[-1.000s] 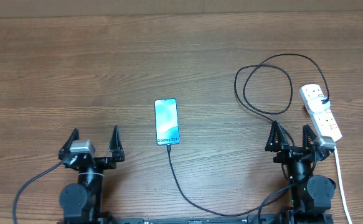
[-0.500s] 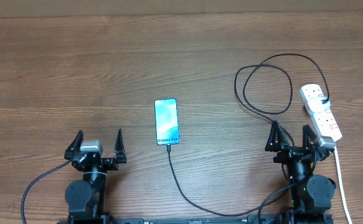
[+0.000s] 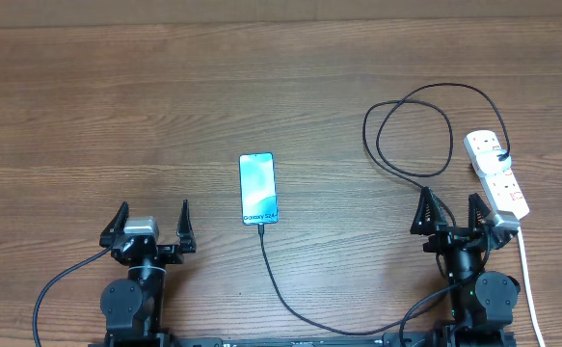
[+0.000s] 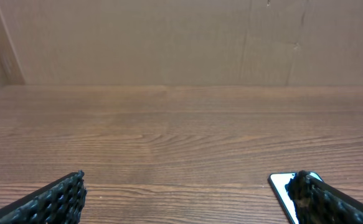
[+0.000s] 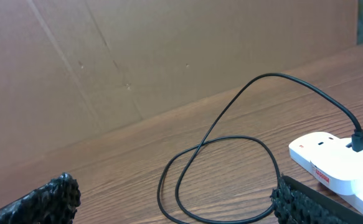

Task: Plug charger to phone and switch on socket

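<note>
The phone point(image 3: 258, 188) lies flat at mid-table, its light blue screen up. The thin black charger cable point(image 3: 269, 266) meets the phone's near edge, runs along the table's front, then loops at the right and ends in a plug on the white power strip point(image 3: 497, 178). My left gripper point(image 3: 150, 224) is open and empty, to the near left of the phone. My right gripper point(image 3: 449, 212) is open and empty, just left of the strip's near end. The left wrist view shows the left gripper point(image 4: 189, 186) and a phone corner point(image 4: 282, 185). The right wrist view shows the right gripper point(image 5: 175, 190), the cable loop point(image 5: 231, 138) and the strip point(image 5: 327, 155).
The strip's thick white cord point(image 3: 528, 280) runs down toward the table's front edge at the far right. A brown cardboard wall point(image 4: 169, 37) stands along the table's far edge.
My left gripper shifted a little right and toward the table's front edge, then stayed still. The right arm, phone and cable have not moved.
</note>
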Robot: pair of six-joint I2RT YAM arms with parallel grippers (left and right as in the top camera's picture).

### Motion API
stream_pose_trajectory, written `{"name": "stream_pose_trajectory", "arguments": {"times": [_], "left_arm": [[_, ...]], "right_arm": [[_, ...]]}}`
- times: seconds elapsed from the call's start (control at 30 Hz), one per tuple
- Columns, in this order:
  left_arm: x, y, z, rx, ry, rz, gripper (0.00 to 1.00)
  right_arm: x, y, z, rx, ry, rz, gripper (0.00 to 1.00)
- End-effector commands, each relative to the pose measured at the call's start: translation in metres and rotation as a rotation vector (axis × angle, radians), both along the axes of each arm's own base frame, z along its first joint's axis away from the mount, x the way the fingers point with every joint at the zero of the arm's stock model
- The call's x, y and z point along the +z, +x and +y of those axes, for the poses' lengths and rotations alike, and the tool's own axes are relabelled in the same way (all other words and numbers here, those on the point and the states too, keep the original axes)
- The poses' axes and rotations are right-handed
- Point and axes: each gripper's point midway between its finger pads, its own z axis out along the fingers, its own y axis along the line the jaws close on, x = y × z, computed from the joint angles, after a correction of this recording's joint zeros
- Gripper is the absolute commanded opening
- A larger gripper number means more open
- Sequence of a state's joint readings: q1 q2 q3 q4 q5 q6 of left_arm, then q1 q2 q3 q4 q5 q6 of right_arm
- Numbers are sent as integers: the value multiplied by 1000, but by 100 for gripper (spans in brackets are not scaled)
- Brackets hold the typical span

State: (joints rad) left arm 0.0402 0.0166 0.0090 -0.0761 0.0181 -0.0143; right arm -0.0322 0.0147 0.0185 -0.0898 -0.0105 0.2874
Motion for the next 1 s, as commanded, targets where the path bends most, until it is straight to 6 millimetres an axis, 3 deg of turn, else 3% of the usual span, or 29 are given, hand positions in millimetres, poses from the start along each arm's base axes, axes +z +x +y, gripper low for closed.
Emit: {"name": "stream_pose_trajectory", "arguments": {"times": [0.0,0.43,0.67,0.97], "left_arm": [[0,0,-1,-6,26,-6,100],[1,0,-1,-6,26,-7,100],[1,0,-1,-6,26,-7,99],[1,0,-1,-6,26,-7,100]], "right_arm": [[-1,0,-1,-6,-4,-6,100],[-1,0,-5,-25,-15,-6,100],[-2,0,-2,0,-315,-3,100],[-1,0,-4,-10,-330,-2,100]]}}
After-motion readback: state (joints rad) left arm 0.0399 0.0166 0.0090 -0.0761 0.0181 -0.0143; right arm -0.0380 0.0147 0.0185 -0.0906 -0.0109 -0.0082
